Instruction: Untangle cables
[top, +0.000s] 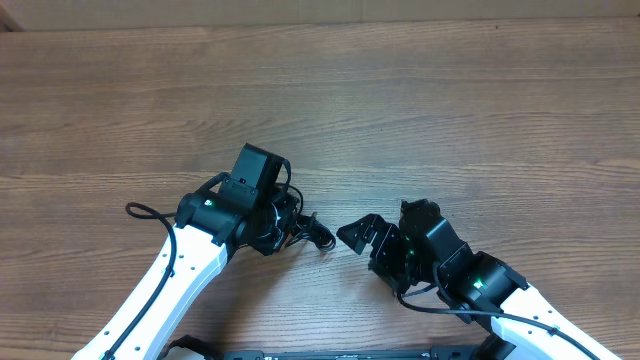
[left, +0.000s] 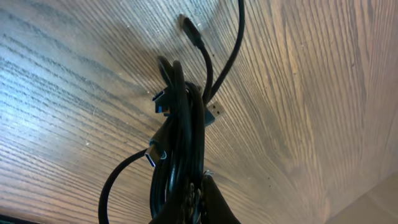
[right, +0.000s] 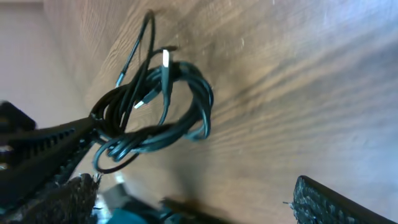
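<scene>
**Item 1.** Thin, flexible black cables (left: 180, 143) with small silvery-tipped plugs, wound together into one tight knot of loops.
- We find them near the front middle of the brown wood-grain surface (top: 450, 100), between the two white arms, hanging from the left fingers.
- The shadow beneath suggests the knot is raised a little off the wood, though we cannot be sure.
- In the left wrist view, several plug ends and a loose tail poke out of the bundle.

**Item 2.** Left fingers (left: 208, 202), black, closed on the cables at one end of the knot. We judge that this grip serves as an anchor, presenting the loops sideways toward the other arm.

**Item 3.** Right fingers (right: 329, 199), black and textured, spread wide apart and empty. They are near the knot but not touching it. Their camera looks straight at the loops, so we read them as lined up to pick a strand.

**Condition.** Nothing is separated yet. In our judgement the next move calls for taking a single loop or plug end, not the whole mass. Pulling the wrong strand could tighten the knot.
</scene>
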